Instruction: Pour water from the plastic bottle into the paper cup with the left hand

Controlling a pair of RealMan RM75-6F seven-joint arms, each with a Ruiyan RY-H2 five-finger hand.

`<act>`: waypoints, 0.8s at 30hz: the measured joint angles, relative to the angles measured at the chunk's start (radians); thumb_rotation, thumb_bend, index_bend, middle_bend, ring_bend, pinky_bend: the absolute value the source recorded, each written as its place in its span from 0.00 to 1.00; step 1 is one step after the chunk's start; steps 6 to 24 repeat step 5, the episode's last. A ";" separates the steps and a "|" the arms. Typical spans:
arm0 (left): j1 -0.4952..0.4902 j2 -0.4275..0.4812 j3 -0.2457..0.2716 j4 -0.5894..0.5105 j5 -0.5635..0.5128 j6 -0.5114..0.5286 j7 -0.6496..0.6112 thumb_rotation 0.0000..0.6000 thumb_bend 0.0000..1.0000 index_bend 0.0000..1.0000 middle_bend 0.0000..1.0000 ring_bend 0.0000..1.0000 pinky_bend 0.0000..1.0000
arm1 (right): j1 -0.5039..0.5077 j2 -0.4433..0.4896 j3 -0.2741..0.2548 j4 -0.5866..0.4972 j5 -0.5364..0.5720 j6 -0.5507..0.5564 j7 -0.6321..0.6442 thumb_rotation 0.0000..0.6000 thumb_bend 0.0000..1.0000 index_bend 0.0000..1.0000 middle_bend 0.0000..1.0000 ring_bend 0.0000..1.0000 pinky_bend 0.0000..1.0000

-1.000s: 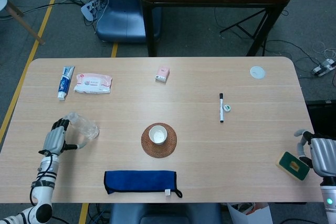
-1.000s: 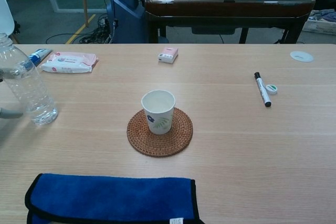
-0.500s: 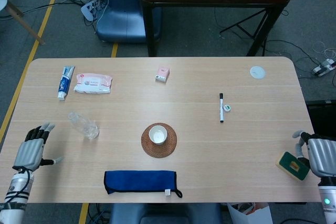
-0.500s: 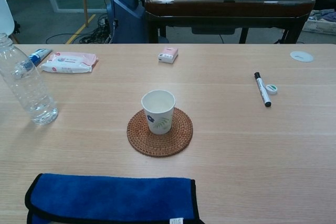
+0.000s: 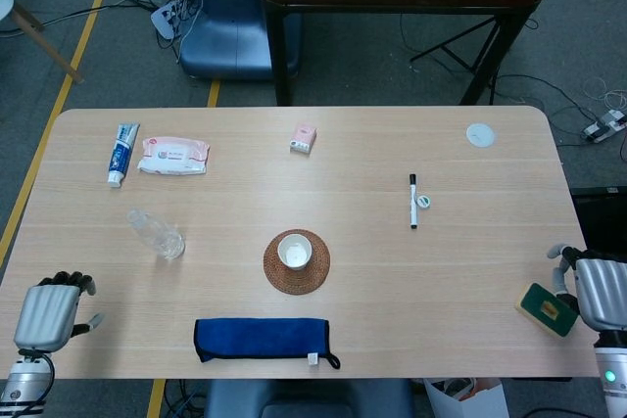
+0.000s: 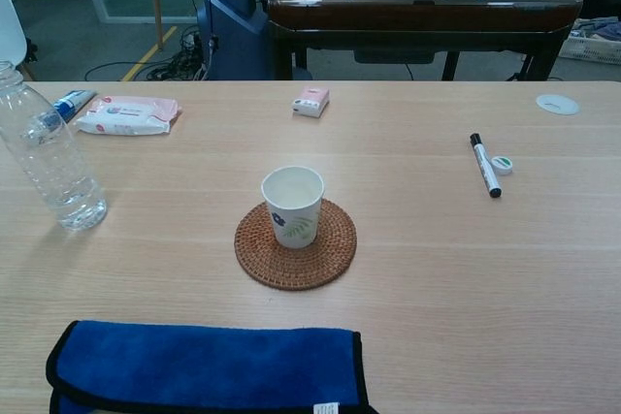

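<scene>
Plastic bottle stands alone; left hand has withdrawn toward table edge.

— What colours marked the table?
— Pale wood grain. A clear plastic bottle stood near a white paper cup printed with green leaves and a blue flower, on a brown woven coaster.
— And the rest?
— A royal-blue cloth edged in black, a pink-and-white wipes pack, a blue-and-white tube, a black marker and a green sponge.
</scene>
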 measured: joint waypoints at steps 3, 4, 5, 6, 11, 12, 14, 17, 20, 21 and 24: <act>0.002 -0.013 0.001 0.017 0.002 -0.009 0.001 1.00 0.07 0.55 0.50 0.41 0.54 | 0.001 0.001 0.001 0.005 0.009 -0.010 0.006 1.00 0.54 0.45 0.55 0.50 0.54; 0.003 -0.015 0.000 0.018 0.002 -0.011 0.003 1.00 0.07 0.55 0.50 0.41 0.54 | 0.002 0.000 0.000 0.006 0.010 -0.013 0.007 1.00 0.54 0.45 0.55 0.50 0.54; 0.004 -0.017 0.000 0.020 0.004 -0.011 0.006 1.00 0.07 0.55 0.50 0.41 0.54 | 0.003 0.000 0.000 0.007 0.011 -0.016 0.009 1.00 0.54 0.45 0.55 0.50 0.54; 0.004 -0.017 0.000 0.020 0.004 -0.011 0.006 1.00 0.07 0.55 0.50 0.41 0.54 | 0.003 0.000 0.000 0.007 0.011 -0.016 0.009 1.00 0.54 0.45 0.55 0.50 0.54; 0.004 -0.017 0.000 0.020 0.004 -0.011 0.006 1.00 0.07 0.55 0.50 0.41 0.54 | 0.003 0.000 0.000 0.007 0.011 -0.016 0.009 1.00 0.54 0.45 0.55 0.50 0.54; 0.004 -0.017 0.000 0.020 0.004 -0.011 0.006 1.00 0.07 0.55 0.50 0.41 0.54 | 0.003 0.000 0.000 0.007 0.011 -0.016 0.009 1.00 0.54 0.45 0.55 0.50 0.54; 0.004 -0.017 0.000 0.020 0.004 -0.011 0.006 1.00 0.07 0.55 0.50 0.41 0.54 | 0.003 0.000 0.000 0.007 0.011 -0.016 0.009 1.00 0.54 0.45 0.55 0.50 0.54; 0.004 -0.017 0.000 0.020 0.004 -0.011 0.006 1.00 0.07 0.55 0.50 0.41 0.54 | 0.003 0.000 0.000 0.007 0.011 -0.016 0.009 1.00 0.54 0.45 0.55 0.50 0.54; 0.004 -0.017 0.000 0.020 0.004 -0.011 0.006 1.00 0.07 0.55 0.50 0.41 0.54 | 0.003 0.000 0.000 0.007 0.011 -0.016 0.009 1.00 0.54 0.45 0.55 0.50 0.54; 0.004 -0.017 0.000 0.020 0.004 -0.011 0.006 1.00 0.07 0.55 0.50 0.41 0.54 | 0.003 0.000 0.000 0.007 0.011 -0.016 0.009 1.00 0.54 0.45 0.55 0.50 0.54; 0.004 -0.017 0.000 0.020 0.004 -0.011 0.006 1.00 0.07 0.55 0.50 0.41 0.54 | 0.003 0.000 0.000 0.007 0.011 -0.016 0.009 1.00 0.54 0.45 0.55 0.50 0.54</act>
